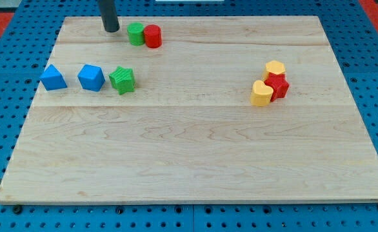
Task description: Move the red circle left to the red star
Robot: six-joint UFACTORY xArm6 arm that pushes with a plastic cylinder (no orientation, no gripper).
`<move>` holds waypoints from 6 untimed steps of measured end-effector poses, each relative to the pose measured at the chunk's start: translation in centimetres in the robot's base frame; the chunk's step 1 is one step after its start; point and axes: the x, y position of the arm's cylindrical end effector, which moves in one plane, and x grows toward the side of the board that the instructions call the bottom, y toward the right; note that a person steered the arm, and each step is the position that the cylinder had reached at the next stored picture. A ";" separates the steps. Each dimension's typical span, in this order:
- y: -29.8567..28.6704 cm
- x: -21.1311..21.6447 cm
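Desk [189, 161]: light wooden board on a blue pegboard; its near half, toward the view's bottom, is bare wood.
Yellow block, near [261, 94]: rounded shape, touching the red star on its lower left.
Red star [278, 85]: landmark, at the view's right, wedged between two yellow blocks.
Yellow block, far [275, 67]: hexagon-like, touching the red star from above.
Green star [122, 80]: well to the left of the red star.
Blue cube [91, 77]: just left of the green star.
Blue block [53, 77]: wedge-like, farthest left of the red star.
Red circle [152, 36]: far up and left of the red star, well apart from it.
Green circle [136, 33]: touching the red circle's left side.
My tip [111, 29]: on the desk just left of the green circle, far from the red star.
End effector: a plain dark rod, no jaws, holding nothing.
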 end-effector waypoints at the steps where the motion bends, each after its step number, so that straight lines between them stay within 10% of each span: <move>1: 7.0 2.4; 2: 12.3 8.4; 4: 12.3 5.1; 6: 23.4 15.9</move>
